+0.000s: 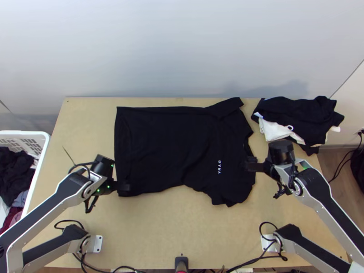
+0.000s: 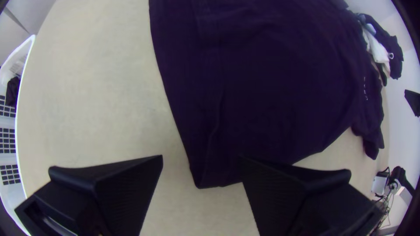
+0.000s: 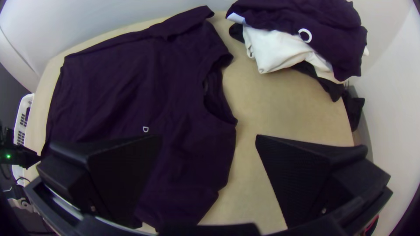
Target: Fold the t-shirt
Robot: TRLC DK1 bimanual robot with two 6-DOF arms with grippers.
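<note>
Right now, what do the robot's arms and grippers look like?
The left arm and right arm have silver-grey links, black joints, looping black cables and small green lights. The left gripper and right gripper each have two wide, flat black fingers.

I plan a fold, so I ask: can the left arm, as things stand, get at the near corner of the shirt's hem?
Probably yes: the left gripper is open, the hem corner shows between its fingers, and nothing lies on it.

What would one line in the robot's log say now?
black cloth t-shirt: spread out | left black gripper: open, at hem corner | right black gripper: open, at shoulder edge | body fold: not made
</note>
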